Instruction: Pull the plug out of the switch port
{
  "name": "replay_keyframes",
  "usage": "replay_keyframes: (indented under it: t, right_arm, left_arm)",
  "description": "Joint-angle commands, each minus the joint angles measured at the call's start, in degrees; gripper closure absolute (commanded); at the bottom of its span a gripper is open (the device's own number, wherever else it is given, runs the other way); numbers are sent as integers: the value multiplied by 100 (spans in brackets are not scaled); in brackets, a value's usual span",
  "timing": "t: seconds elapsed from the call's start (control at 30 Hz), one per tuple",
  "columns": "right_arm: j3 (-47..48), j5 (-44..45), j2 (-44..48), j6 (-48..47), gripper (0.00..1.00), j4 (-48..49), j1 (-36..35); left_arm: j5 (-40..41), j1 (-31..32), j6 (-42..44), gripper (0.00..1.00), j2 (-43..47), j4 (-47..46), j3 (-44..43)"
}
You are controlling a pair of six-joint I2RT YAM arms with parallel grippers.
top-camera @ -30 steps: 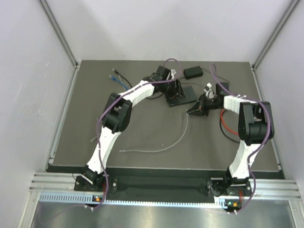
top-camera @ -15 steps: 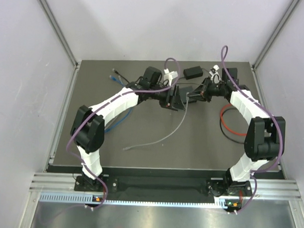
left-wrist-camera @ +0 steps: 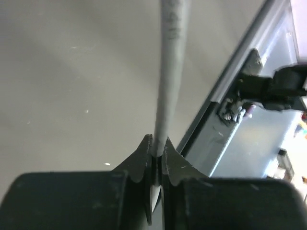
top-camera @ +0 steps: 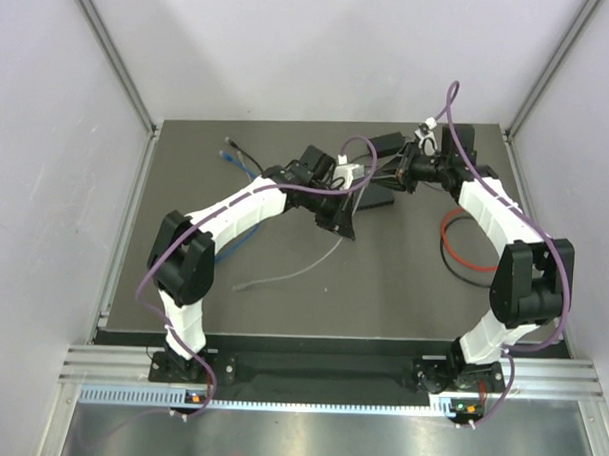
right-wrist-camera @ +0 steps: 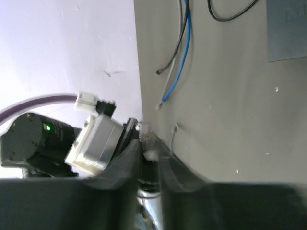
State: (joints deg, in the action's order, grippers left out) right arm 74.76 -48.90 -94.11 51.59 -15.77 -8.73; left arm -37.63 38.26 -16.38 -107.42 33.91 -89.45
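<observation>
Two arms meet over the far middle of the table [top-camera: 382, 291]. Below them is the switch [top-camera: 376, 197], a dark flat shape that from above I can barely separate from the black hardware around it. The left gripper [left-wrist-camera: 157, 143] has its jaws pinched tight on a grey cable [left-wrist-camera: 169, 62], which runs straight out of them in the wrist view. From overhead, that cable trails across the table toward the near left. The right gripper [right-wrist-camera: 149, 151] is held well above the table with its jaws drawn to a thin slit. Something small and pale shows in that slit, but I cannot tell what it is. A small black adapter block [top-camera: 385, 144] rests just behind the pair, and a red cable loop [top-camera: 462, 256] lies off to the right.
</observation>
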Motion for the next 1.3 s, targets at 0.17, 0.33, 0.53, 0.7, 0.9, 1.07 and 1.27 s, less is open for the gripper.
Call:
replay_keyframes:
  t: [0.17, 0.33, 0.53, 0.7, 0.9, 1.07, 1.27]
  right_arm:
    - [741, 872, 173, -1701, 59, -1927, -94]
    - [1058, 1541, 85, -2601, 58, -3265, -76]
    - [427, 1384, 436, -2479, 58, -3064, -120]
    - [460, 1788, 358, -2804, 56, -3169, -129]
    - [1013, 2306, -371, -2664, 55, -2564, -427]
    - [1672, 2746, -1275, -2277, 55, -1729, -647]
    - [2234, 3614, -2304, -1662, 64, -647, -796]
  left_arm:
    - [2459, -573, -355, 100, -25, 871, -940]
    - [3139, -1311, -1060, 100, -639, 1250, -1908]
    - [3288, -1944, -1043, 100, -2043, 1266, -3295]
    - [3139, -2498, -972, 100, -2705, 1118, -3764]
    - [2981, -2832, -990, 86, -3040, 1065, -3887]
    - [2630, -2859, -1051, 52, -2829, 934, -3633]
    - [2444, -2816, -1139, 42, -2066, 934, -2913]
